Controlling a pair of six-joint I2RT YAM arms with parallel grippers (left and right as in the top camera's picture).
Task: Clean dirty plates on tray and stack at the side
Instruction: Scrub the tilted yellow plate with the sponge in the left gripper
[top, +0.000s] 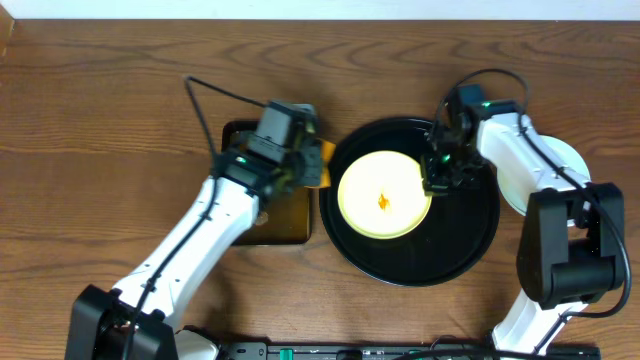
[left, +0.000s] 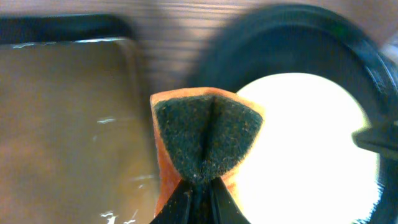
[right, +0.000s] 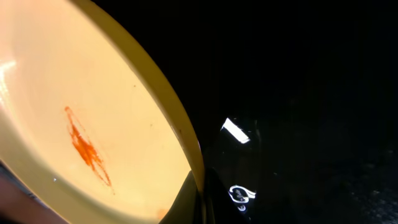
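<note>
Only yellow plate (top: 370, 215) on tray (top: 462, 250), sauce (top: 383, 201) unwiped: R gripper (top: 437, 183) pinches its rim, L gripper (left: 199, 193) clamps sponge (left: 208, 134) just beside it; wipe + stack to go.

The tray (top: 462, 248) is gleaming glossy black on the grained wooden table (top: 100, 120); beside the tray, the sponge (left: 208, 140) is showing a rough dark face.
</note>
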